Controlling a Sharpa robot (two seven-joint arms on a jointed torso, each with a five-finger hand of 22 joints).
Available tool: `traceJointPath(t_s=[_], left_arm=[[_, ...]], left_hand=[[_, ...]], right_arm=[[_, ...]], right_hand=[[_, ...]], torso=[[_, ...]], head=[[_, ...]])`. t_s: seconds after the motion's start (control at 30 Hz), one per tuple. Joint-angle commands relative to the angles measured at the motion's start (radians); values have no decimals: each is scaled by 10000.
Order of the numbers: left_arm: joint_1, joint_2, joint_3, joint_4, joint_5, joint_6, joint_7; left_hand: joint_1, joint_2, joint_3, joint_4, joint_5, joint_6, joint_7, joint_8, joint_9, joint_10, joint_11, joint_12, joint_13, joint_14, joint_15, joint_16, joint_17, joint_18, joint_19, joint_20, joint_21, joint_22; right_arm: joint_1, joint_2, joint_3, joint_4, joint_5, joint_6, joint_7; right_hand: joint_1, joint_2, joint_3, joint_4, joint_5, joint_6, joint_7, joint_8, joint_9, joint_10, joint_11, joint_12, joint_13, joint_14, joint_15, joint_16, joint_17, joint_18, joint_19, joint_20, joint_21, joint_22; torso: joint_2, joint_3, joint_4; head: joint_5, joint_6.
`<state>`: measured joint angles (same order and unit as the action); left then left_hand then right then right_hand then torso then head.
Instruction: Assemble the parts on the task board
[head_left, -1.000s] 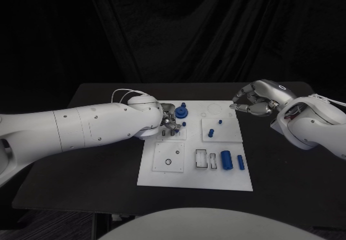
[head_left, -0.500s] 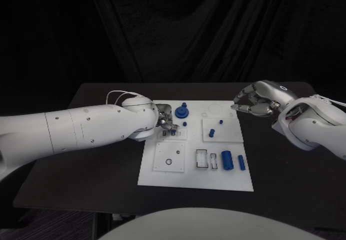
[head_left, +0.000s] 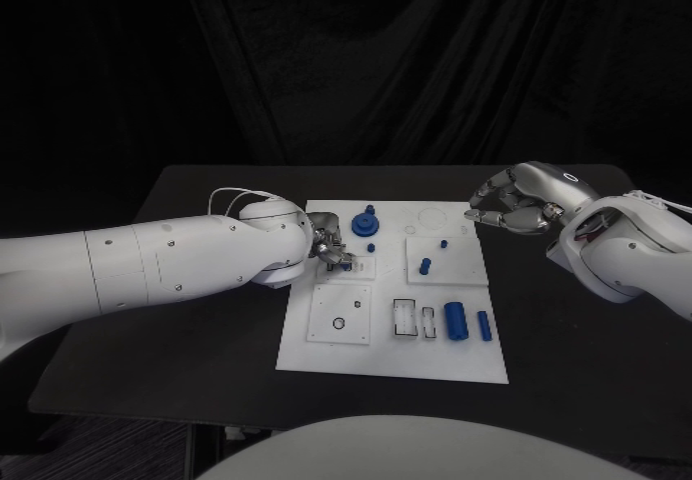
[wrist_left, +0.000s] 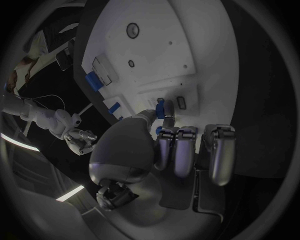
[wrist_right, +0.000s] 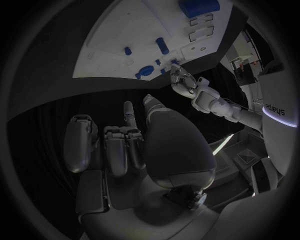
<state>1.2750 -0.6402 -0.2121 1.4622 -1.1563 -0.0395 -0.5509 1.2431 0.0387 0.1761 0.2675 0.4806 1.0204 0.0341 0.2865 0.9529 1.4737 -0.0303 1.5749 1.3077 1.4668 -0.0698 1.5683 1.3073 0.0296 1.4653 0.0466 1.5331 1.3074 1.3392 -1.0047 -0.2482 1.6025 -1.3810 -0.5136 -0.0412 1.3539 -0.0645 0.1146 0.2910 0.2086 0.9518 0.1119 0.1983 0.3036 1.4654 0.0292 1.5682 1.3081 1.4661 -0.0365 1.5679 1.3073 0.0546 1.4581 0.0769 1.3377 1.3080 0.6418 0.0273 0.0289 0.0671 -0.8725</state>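
Head view: left hand (head_left: 330, 245) pinches a small blue part (wrist_left: 165, 108) over the task board (head_left: 378, 345) near its far-left corner; right hand (head_left: 508, 208) curled, holding nothing (off far-right corner). Part looks light, rigid, slippery; grip its sides.

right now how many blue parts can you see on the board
7. A gear-like part and two small pegs at the far side, a peg and a dot on the right plate, two cylinders near right. The left hand may hide another.
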Motion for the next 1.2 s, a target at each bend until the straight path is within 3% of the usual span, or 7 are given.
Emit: traceJointPath(t_s=[0.03,0.67,0.8,0.87,0.9,0.93,1.2], left_arm=[[-72,5,6,31,8,-205,178],[-277,30,6,-36,8,-477,375],[-290,20,6,-40,8,-431,354],[-298,10,6,-40,8,-395,338],[-300,7,6,-39,8,-379,330],[-305,1,6,-37,8,-337,304],[-326,-48,6,-41,8,-44,117]], left_hand=[[6,-94,74,-6,-58,49,-3,-46,10,971,3,-41,2631,1040,-29,25,2635,-77,420,-51,-60,1965],[-102,-158,243,21,-200,33,10,-137,36,971,7,-41,2631,1040,-31,25,2635,-44,321,-55,-137,1865],[-306,-207,371,93,-696,71,26,-236,73,971,21,-41,2631,1040,-19,25,2635,-37,301,-47,-163,1849],[-881,-140,219,212,-1775,141,78,-330,84,971,66,-41,2631,1040,15,25,2635,-34,288,-18,-183,1838],[-1025,-135,154,223,-1935,151,88,-359,85,971,76,-41,2631,1040,27,25,2635,-33,287,-14,-186,1839],[-1383,-84,-12,229,-2376,189,109,-425,84,971,97,-41,2631,1040,46,25,2635,-26,270,8,-204,1823],[-2011,-42,-478,235,-2937,188,159,-698,77,971,145,-41,2631,1040,88,25,2635,10,172,53,-302,1732]], right_arm=[[-27,-11,7,1,-21,28,-79],[-31,-51,7,12,-21,93,-123],[-32,-52,7,10,-21,125,-146],[-33,-55,7,10,-21,156,-170],[-33,-57,7,10,-21,166,-177],[-34,-59,7,11,-21,181,-189],[-50,-63,7,13,-21,260,-240]], right_hand=[[95,10,12,-52,38,16,-24,-31,-13,1054,40,26,2627,1047,66,29,2635,11,-56,37,-44,1892],[124,22,30,-49,151,17,-20,-39,-32,1054,44,26,2627,1047,67,29,2635,11,-57,35,-51,1891],[127,22,32,-46,183,23,-18,-38,-36,1054,45,26,2627,1047,67,29,2635,14,-63,34,-66,1887],[127,22,32,-46,183,23,-18,-38,-36,1054,45,26,2627,1047,67,29,2635,14,-63,34,-66,1887],[126,20,31,-45,186,26,-18,-37,-36,1054,46,26,2627,1047,67,29,2635,15,-66,34,-71,1885],[126,20,31,-45,186,26,-18,-37,-36,1054,46,26,2627,1047,67,29,2635,15,-66,34,-71,1885],[140,15,35,-50,233,50,-20,-28,-40,1054,47,26,2627,1047,68,29,2635,15,-64,34,-70,1886]], torso=[[-11,-2,2],[4,-17,-15],[5,-4,-20],[5,-5,-12],[3,-4,-10],[1,-3,-9],[1,-7,-11]], head=[[-10,-2],[5,-2],[14,-2],[10,-2],[7,-2],[6,-2],[27,-2]])
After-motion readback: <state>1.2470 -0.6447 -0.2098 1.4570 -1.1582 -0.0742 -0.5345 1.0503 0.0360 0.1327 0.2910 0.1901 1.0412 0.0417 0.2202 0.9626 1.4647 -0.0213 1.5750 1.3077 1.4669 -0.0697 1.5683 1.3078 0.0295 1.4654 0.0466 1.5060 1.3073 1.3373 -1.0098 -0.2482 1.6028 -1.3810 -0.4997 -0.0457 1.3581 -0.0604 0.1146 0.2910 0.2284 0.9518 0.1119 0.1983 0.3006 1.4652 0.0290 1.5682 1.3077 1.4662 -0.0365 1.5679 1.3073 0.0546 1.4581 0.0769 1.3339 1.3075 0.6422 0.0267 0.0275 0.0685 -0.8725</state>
